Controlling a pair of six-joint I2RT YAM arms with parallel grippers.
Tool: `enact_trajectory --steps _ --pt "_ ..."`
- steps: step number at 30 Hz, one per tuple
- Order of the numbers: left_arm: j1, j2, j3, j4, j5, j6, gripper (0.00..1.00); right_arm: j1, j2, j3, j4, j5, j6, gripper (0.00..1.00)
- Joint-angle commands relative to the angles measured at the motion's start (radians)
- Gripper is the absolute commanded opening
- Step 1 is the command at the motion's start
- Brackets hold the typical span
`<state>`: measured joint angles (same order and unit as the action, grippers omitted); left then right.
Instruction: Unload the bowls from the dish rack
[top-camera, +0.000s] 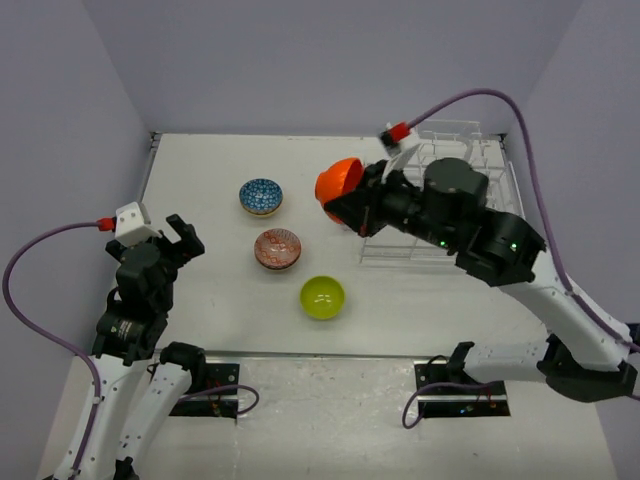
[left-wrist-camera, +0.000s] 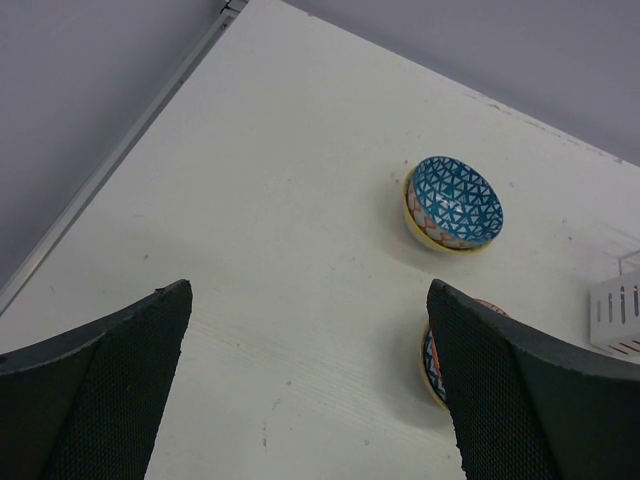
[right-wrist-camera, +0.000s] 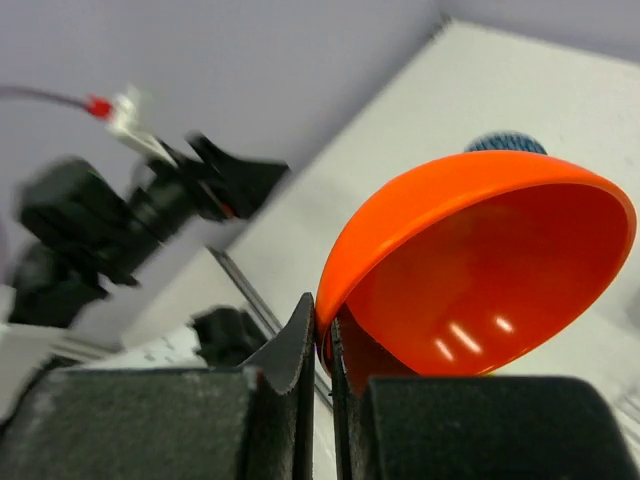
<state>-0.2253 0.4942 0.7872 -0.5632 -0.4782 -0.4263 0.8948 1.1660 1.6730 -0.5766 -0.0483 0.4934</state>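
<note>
My right gripper (top-camera: 352, 207) is shut on the rim of a plain orange bowl (top-camera: 337, 181) and holds it tilted in the air left of the white wire dish rack (top-camera: 470, 140). In the right wrist view the gripper (right-wrist-camera: 323, 325) pinches the orange bowl (right-wrist-camera: 500, 270) at its edge. A blue mosaic bowl (top-camera: 261, 196), a red-brown patterned bowl (top-camera: 277, 249) and a yellow-green bowl (top-camera: 322, 297) stand on the table. My left gripper (top-camera: 184, 240) is open and empty at the table's left. In the left wrist view the blue bowl (left-wrist-camera: 452, 204) lies ahead and the red-brown bowl (left-wrist-camera: 432, 360) peeks beside the right finger.
The right arm (top-camera: 500, 250) covers much of the rack, so I cannot see what the rack still holds. The table's left edge (left-wrist-camera: 120, 150) runs beside my left gripper (left-wrist-camera: 310, 385).
</note>
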Motion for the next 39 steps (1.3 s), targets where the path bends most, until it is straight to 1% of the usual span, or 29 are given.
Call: enact_trajectory --steps 1,2,3,8,12,13,15,19,34,39 --pt "-0.005 -0.003 -0.006 0.022 -0.02 0.009 1.0 0.157 0.133 0.028 -0.29 0.39 -0.191 0.0" --pt "-0.005 -0.005 -0.006 0.02 -0.023 0.008 1.0 0.205 0.185 0.025 -0.31 0.421 -0.191 0.0" --pt "-0.005 -0.005 -0.006 0.017 -0.025 0.008 1.0 0.223 0.211 0.022 -0.331 0.453 -0.188 0.0" --pt "-0.005 -0.009 -0.006 0.017 -0.028 0.006 1.0 0.274 0.36 -0.018 -0.428 0.514 -0.179 0.0" --pt "-0.005 -0.009 -0.005 0.013 -0.043 0.0 1.0 0.292 0.455 -0.033 -0.431 0.449 -0.193 0.0" --pt "-0.005 -0.006 -0.003 0.008 -0.057 -0.003 1.0 0.299 0.506 -0.024 -0.465 0.449 -0.194 0.0" --pt "-0.005 -0.005 0.0 0.0 -0.066 -0.009 1.0 0.312 0.553 0.001 -0.505 0.456 -0.206 0.0" --pt "-0.005 -0.002 0.0 0.002 -0.06 -0.006 1.0 0.331 0.658 0.019 -0.539 0.461 -0.225 0.0" --pt "-0.005 -0.003 -0.006 0.006 -0.042 0.0 1.0 0.427 0.823 0.044 -0.592 0.392 -0.248 0.0" --pt "-0.005 -0.003 -0.006 0.005 -0.042 0.0 1.0 0.441 0.842 0.037 -0.6 0.384 -0.248 0.0"
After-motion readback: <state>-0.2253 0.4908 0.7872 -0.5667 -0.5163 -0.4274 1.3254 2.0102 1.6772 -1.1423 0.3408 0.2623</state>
